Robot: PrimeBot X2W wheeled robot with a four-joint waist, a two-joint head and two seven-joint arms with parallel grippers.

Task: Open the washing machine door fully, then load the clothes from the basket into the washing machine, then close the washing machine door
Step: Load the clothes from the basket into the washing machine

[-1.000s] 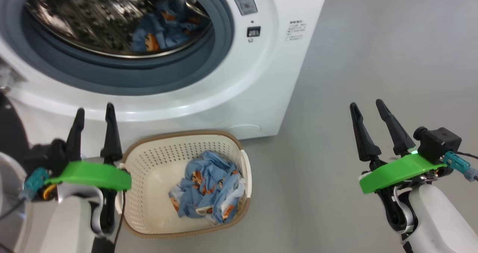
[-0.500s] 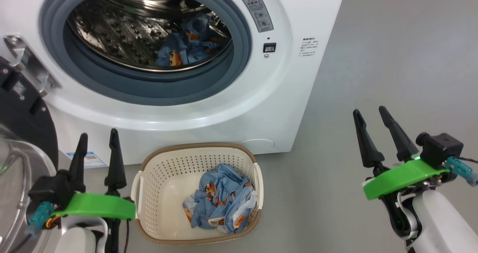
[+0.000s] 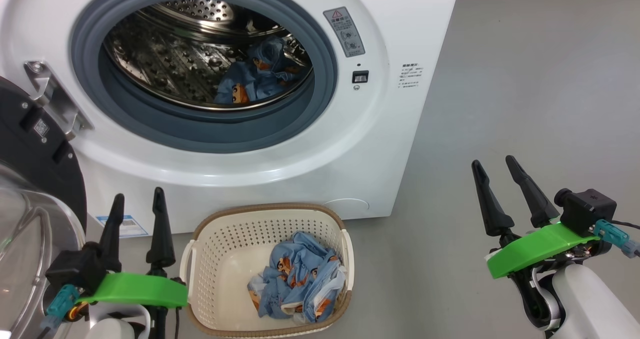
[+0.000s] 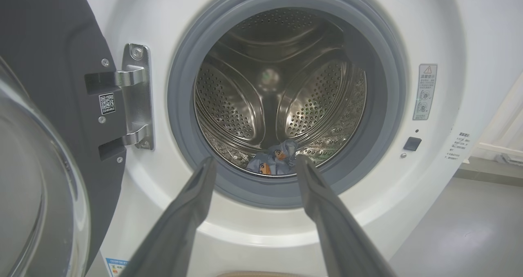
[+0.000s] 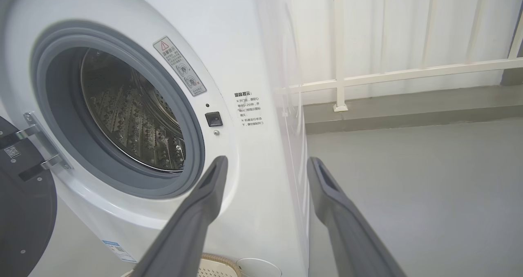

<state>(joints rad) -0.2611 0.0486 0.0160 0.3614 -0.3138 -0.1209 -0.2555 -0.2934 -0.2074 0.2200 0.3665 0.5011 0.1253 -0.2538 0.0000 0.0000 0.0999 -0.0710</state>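
In the head view the washer [image 3: 400,144] fills the frame from 9 to 1 o'clock. Its door [image 3: 40,154] is swung wide open at 9 o'clock on a metal hinge [image 3: 52,96], with the dark inner face and clear glass bowl turned toward the camera. Inside the grey gasket [image 3: 200,136], the steel drum [image 3: 165,64] holds one bunch of the clothes [image 3: 250,79], lying at the drum's 5 o'clock near the front lip. The basket [image 3: 220,244] stands on the grey floor [image 3: 525,79] at 6 o'clock, just in front of the washer's base. More blue printed fabric is heaped in its right half. The left gripper [image 3: 139,194] hovers at 7 o'clock, left of the basket, its fingers spread apart and empty; the left wrist view looks between them straight into the drum. The right gripper [image 3: 492,160] hangs at 4 o'clock over bare floor, well apart from basket and washer, its fingers likewise spread with nothing between them. A small blue label [image 3: 134,225] shows low on the washer front at 8 o'clock.
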